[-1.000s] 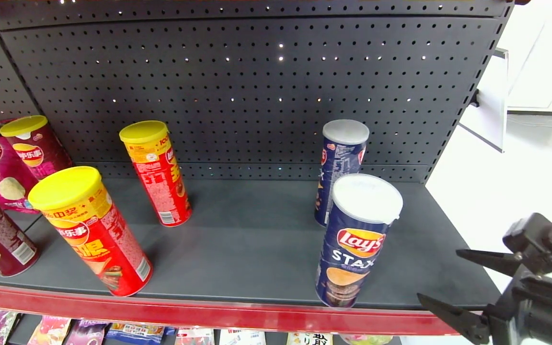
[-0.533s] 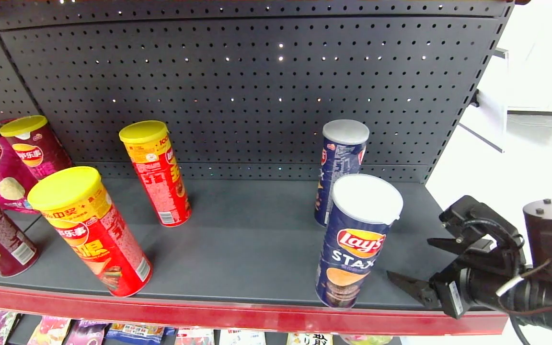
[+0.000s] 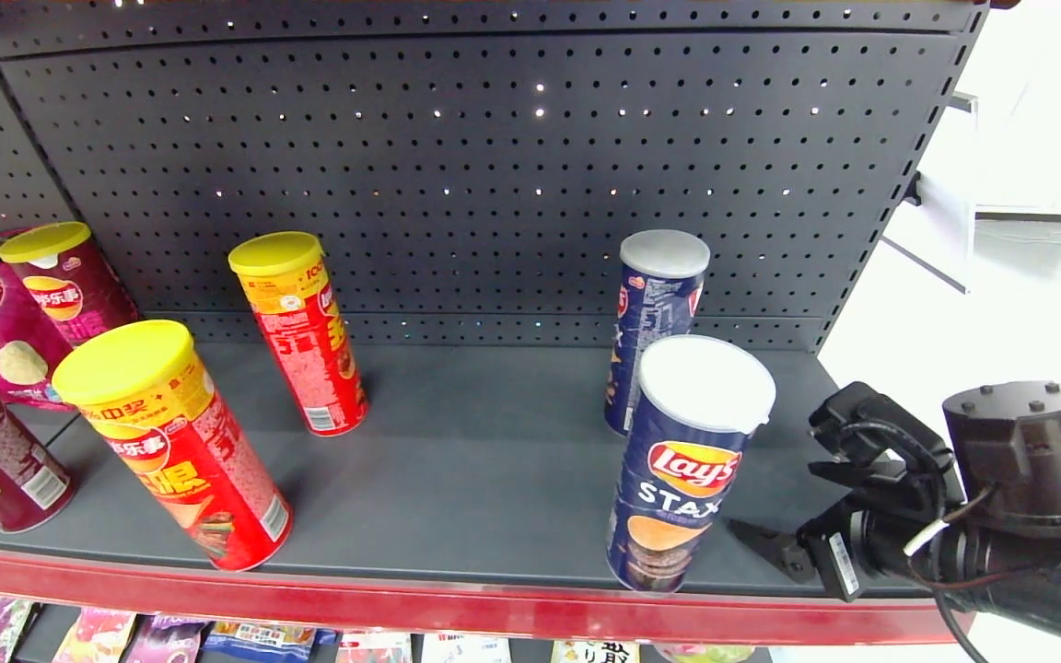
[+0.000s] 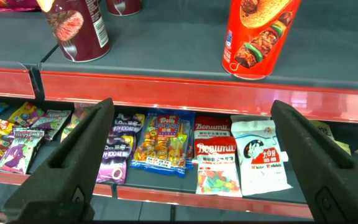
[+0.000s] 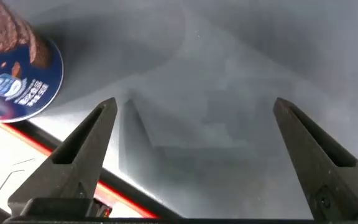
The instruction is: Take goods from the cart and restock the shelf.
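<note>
Two dark blue chip cans with white lids stand upright on the grey shelf point(image 3: 484, 460), one at the front point(image 3: 689, 460) and one behind it point(image 3: 655, 322). My right gripper point(image 3: 781, 502) hangs open and empty over the shelf's right end, just right of the front can and apart from it. In the right wrist view that front can's base point(image 5: 17, 81) lies to one side of the open right gripper point(image 5: 194, 106). My left gripper point(image 4: 191, 109) is open and empty in front of the shelf's red front edge point(image 4: 185, 87).
Two red cans with yellow lids point(image 3: 176, 442) point(image 3: 300, 331) stand on the left half of the shelf, with maroon cans point(image 3: 61, 276) further left. The middle of the shelf is bare. Snack bags point(image 4: 166, 140) fill the lower shelf. A perforated back panel point(image 3: 494, 166) closes the rear.
My right arm has swung down and to the left, from beyond the shelf's right corner to just beside the front blue can. The cans have not moved.
</note>
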Robot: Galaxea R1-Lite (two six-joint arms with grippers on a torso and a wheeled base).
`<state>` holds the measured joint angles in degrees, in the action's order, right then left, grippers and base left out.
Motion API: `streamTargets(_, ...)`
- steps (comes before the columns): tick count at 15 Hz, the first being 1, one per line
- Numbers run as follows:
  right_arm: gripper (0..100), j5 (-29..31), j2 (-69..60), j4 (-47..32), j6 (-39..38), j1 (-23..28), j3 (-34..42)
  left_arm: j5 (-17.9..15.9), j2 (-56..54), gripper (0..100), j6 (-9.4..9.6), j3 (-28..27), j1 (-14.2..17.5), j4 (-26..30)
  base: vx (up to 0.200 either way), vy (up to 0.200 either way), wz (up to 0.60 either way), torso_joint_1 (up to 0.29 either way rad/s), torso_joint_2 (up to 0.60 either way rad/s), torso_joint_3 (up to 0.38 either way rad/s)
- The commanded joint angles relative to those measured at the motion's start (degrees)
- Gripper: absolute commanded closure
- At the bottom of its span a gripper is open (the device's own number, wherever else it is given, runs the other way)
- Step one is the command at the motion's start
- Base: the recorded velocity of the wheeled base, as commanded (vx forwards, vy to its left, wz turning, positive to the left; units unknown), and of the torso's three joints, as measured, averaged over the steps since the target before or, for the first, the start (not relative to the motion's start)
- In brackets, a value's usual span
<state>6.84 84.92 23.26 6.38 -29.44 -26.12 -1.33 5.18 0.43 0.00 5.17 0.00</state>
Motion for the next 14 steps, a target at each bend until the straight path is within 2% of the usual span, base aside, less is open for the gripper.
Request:
streamTargets(1,0,0.02,1.13,0.3,0.04,-0.09,-0.24,0.01,0.09,0,-0.08,0.0,0.02,0.0,0.0,0.0,0.0,0.0,0.0,0.0)
streamTargets(14,0,-0.07,1.39,0.47,-0.4,-3.34,-0.68,0.01,0.09,0,0.01,0.0,0.02,0.0,0.0,0.0,0.0,0.0,0.0,0.0)
